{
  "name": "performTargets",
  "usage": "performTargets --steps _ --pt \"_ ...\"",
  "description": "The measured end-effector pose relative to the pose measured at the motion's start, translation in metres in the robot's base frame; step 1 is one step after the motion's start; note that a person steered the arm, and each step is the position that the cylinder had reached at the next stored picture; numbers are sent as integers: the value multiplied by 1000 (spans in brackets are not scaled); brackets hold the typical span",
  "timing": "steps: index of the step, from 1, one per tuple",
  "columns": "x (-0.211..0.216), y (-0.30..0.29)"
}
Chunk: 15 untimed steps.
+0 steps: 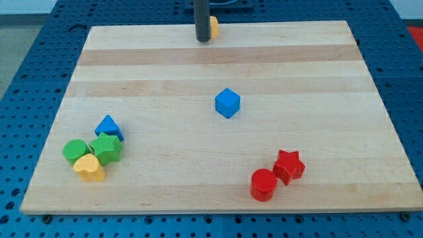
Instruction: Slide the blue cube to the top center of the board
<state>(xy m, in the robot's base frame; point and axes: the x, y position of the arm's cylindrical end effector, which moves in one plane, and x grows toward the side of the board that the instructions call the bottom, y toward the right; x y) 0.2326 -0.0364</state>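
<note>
The blue cube (227, 103) sits near the middle of the wooden board (152, 73), a little right of centre. My tip (203, 39) is at the view's top centre, well above the cube and slightly to its left, not touching it. A yellow block (213, 27) stands just right of the rod and is partly hidden by it.
At the lower left a cluster holds a blue triangular block (108, 127), a green star-like block (106, 147), a green cylinder (75, 151) and a yellow heart-like block (90, 168). At the lower right are a red star (289, 166) and a red cylinder (264, 184).
</note>
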Motion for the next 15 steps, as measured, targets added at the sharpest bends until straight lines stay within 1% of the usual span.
performTargets --steps 1,2,4,5,7,8,9,10,11,13,15 --pt "16 -14" --pt "38 -3" --pt "62 4" --pt "87 57" --pt "187 93" --pt "216 101" --pt "228 61" --pt "217 23" --pt "207 13" --pt "194 13" --pt "187 28"
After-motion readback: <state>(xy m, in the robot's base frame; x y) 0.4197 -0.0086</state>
